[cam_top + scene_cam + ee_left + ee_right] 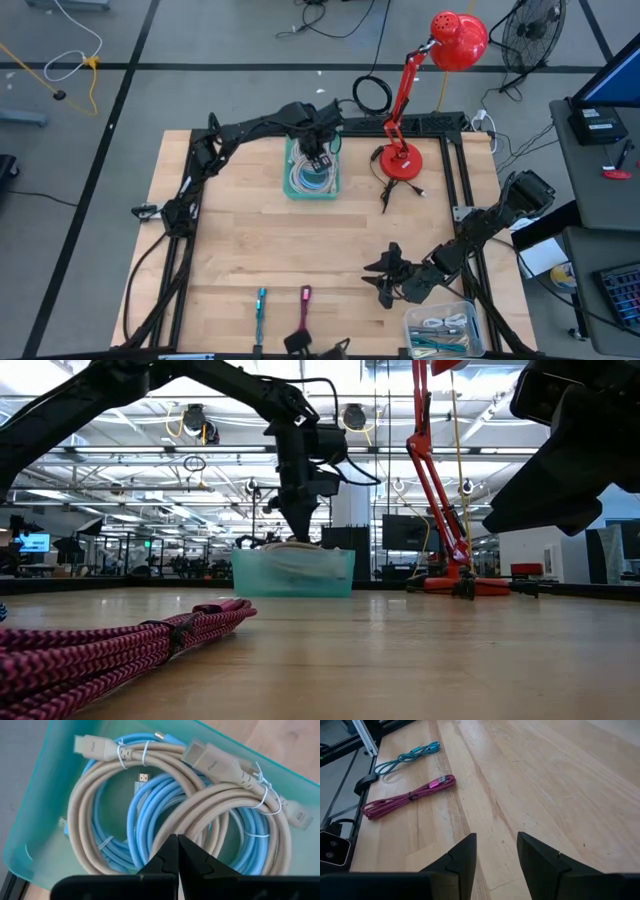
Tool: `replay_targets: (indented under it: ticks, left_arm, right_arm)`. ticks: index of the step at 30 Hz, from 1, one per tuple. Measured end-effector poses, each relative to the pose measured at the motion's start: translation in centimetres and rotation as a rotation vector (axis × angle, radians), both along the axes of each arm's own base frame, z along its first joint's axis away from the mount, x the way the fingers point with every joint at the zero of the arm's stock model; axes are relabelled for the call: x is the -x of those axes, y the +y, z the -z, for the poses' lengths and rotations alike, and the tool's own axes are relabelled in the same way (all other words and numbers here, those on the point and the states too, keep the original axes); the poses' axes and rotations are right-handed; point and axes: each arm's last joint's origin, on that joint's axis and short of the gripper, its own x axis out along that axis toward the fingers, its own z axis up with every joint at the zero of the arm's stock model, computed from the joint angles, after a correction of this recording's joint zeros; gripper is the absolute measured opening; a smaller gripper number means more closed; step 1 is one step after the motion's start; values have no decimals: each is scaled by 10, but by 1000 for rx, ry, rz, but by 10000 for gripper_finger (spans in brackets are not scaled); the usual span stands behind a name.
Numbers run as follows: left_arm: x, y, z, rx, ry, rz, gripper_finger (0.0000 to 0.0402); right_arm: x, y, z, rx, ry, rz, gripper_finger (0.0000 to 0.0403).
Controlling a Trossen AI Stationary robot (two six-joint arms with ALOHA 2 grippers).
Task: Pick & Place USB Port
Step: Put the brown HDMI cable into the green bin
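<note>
A teal bin (312, 182) at the table's far middle holds coiled beige and light-blue cables (165, 805) with beige plugs. My left gripper (177, 842) is shut and points down into the bin, its tips right over a beige coil (300, 532). A pink braided USB cable (410, 796) and a teal braided one (407, 757) lie flat near the table's near edge (304, 305). My right gripper (496, 845) is open and hovers over bare wood at the near right (380, 282), apart from both cables. My left gripper comes from above, pointing down, with its shut fingertips (170, 851) over the beige cable coil (200, 815) in the bin. Whether they touch the coil I cannot tell, because the fingers hide the spot.
A red desk lamp (400, 160) stands right of the bin, with its black cord on the table. A clear box of cables (442, 330) sits at the near right corner. A black frame runs along the table's edges. Bare wood spreads across the table's middle (300, 245).
</note>
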Motion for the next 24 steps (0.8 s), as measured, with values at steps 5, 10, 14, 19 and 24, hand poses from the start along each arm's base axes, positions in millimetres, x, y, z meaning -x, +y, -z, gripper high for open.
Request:
replay_targets:
  ticks: [5,10,14,19,24]
  left_arm:
    - [1,6,0,-12,-17,-2,0]
    - [1,9,-1,-22,-28,8,0]
    - [3,13,-1,-41,-25,0,0]
    - [12,15,-20,-33,-52,16,0]
    - [14,-4,-38,147,-157,132,0]
  right_arm:
    - [2,-2,3,-7,7,10,132]
    - [9,-8,13,-45,23,47,132]
    - [12,-12,18,-85,-6,59,132]
    - [12,-13,18,-88,-15,60,132]
    - [12,-13,17,-83,-24,52,132]
